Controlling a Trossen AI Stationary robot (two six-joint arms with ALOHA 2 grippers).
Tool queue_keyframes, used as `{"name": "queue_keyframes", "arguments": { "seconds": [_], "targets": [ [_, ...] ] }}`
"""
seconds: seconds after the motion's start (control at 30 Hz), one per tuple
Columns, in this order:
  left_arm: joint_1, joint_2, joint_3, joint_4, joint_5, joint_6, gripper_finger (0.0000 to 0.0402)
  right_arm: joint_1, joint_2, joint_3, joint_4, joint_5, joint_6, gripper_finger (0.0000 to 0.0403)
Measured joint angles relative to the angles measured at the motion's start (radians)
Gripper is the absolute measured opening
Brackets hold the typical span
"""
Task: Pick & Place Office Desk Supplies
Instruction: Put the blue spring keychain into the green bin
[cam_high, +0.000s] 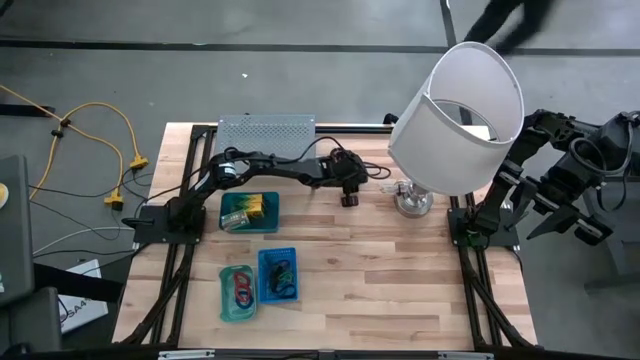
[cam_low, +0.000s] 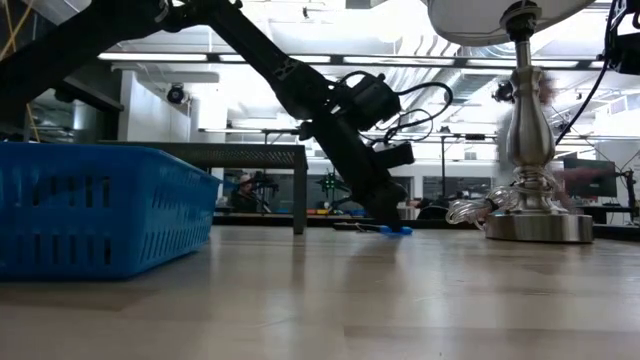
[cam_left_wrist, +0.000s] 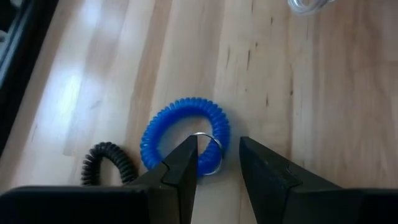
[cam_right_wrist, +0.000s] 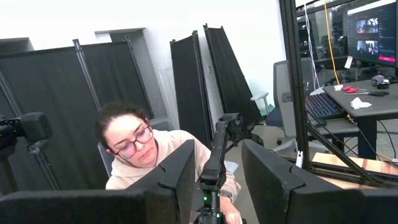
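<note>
Left gripper: the left gripper (cam_left_wrist: 217, 163) is down at the light wooden table (cam_high: 380, 270), near the lamp's base; its two dark fingers (cam_left_wrist: 183, 165) stand apart, straddling the metal ring on a blue coiled plastic wrist loop (cam_left_wrist: 185, 127), not closed on it.
Blue loop: lies flat on the wood, tucked under the fingertips; in the low view it shows as a blue strip (cam_low: 392, 229) at the gripper's tip.
Black coil: a black coiled cord loop (cam_left_wrist: 107, 160) lies just beside the blue one.
Trays: a teal tray with yellow-green packets (cam_high: 249, 211), a teal tray with red rings (cam_high: 237, 292), a blue tray with dark bands (cam_high: 278, 274).
Lamp: white-shaded lamp on a silver base (cam_high: 462, 115).
Right gripper: the right gripper (cam_right_wrist: 217, 180) is off the table's right edge, fingers apart, holding nothing; a person in a beige top (cam_right_wrist: 134, 155) sits beyond.
</note>
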Motion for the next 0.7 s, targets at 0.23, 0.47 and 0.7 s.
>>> {"name": "queue_keyframes", "arguments": {
  "seconds": [0.23,0.47,0.7],
  "targets": [
    [0.002,0.0,0.0,-0.005,0.008,-0.012,0.0112,0.0,0.0,0.0,0.0,0.0,0.0,0.012],
    [0.002,0.0,0.0,-0.005,0.007,-0.029,0.0092,0.0,0.0,0.0,0.0,0.0,0.0,0.012],
    [0.002,0.0,0.0,-0.005,0.021,-0.038,0.0027,0.0,0.0,0.0,0.0,0.0,0.0,0.012]
  ]
}}
